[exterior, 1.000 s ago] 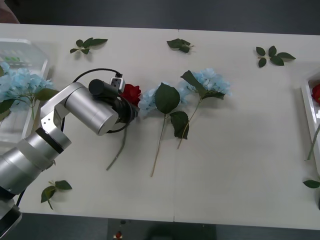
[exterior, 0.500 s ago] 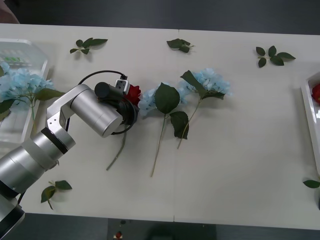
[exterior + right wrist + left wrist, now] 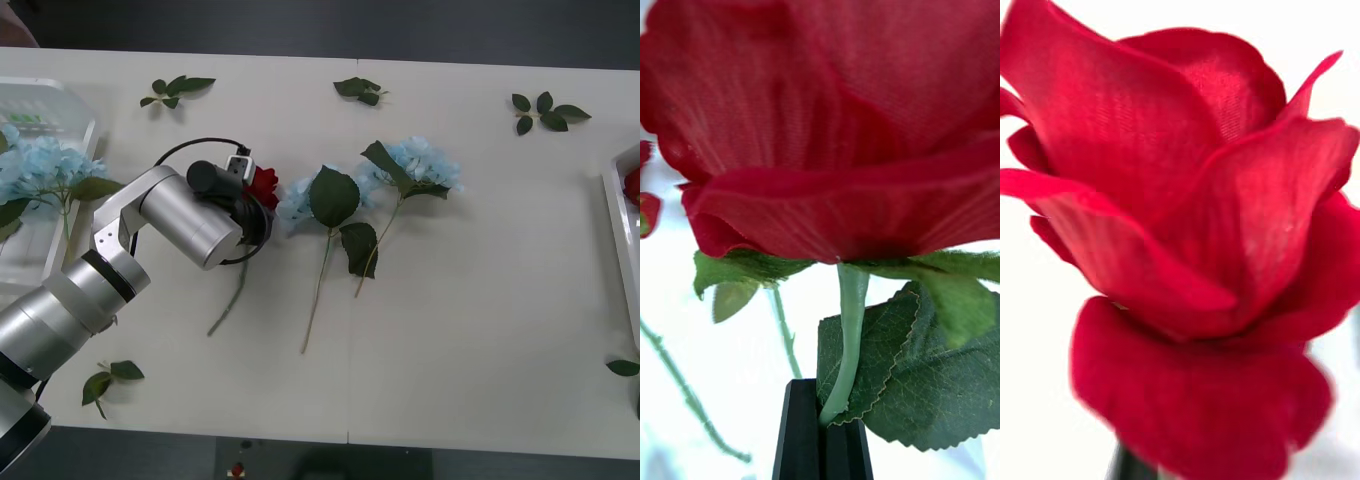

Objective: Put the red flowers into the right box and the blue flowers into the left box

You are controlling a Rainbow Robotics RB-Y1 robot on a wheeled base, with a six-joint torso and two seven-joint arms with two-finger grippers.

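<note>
At the far left, the translucent clear plastic left box [image 3: 40,110] already holds a pale-blue fluffy flower [image 3: 40,165]. The left gripper [image 3: 252,215] is low over the table; its wrist view has a deep-red fabric rose [image 3: 1187,247] pressed right up against the jaws, stem [image 3: 228,305] trailing away behind them. Fingers hidden by the wrist housing and petals, so I cannot tell whether they have closed. Beyond that rose lie two more pale-blue flowers [image 3: 420,165] with large dark leaves. At the far right, the right gripper [image 3: 824,420] is pinched shut on another red rose's thin green stem [image 3: 846,337], just below the head, over the shallow white right box [image 3: 622,215].

Handling: light, floppy, cloth petals crush easily; grip the stem near the head, probably wire-cored.
</note>
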